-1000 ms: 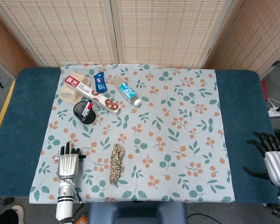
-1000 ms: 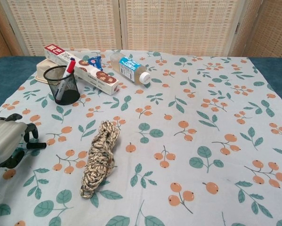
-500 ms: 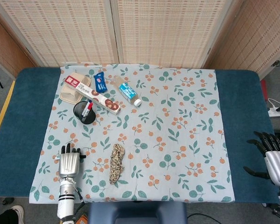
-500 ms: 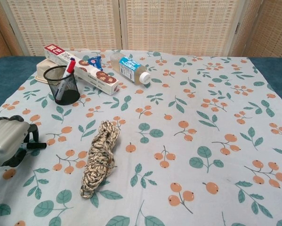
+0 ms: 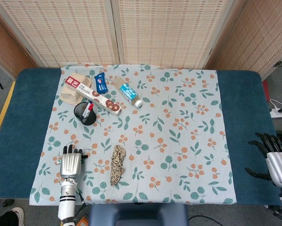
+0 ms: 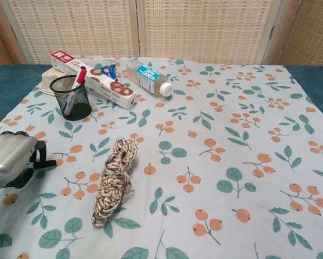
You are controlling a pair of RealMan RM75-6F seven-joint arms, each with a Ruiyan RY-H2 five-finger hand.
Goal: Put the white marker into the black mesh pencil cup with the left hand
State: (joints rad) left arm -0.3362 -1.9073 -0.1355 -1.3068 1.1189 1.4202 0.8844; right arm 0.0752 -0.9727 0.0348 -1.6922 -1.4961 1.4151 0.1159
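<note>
The white marker (image 5: 88,111) with a red cap stands tilted inside the black mesh pencil cup (image 5: 84,113), at the left of the floral cloth; the chest view shows the marker (image 6: 75,89) leaning in the cup (image 6: 70,97). My left hand (image 5: 70,161) rests near the cloth's front left, well in front of the cup, holding another marker; in the chest view the left hand (image 6: 13,159) sits at the left edge. My right hand (image 5: 275,160) stays open over the blue table at the far right.
A rope bundle (image 5: 116,164) lies right of my left hand. Behind the cup lie a red-and-white toothpaste box (image 5: 93,95), a beige tray (image 5: 71,94), a blue packet (image 5: 101,83) and a water bottle (image 5: 130,94). A floral cloth (image 5: 178,141) covers the blue table.
My left hand has drifted slightly toward the right, holding a marker. The red-capped marker, cup and right hand have not moved.
</note>
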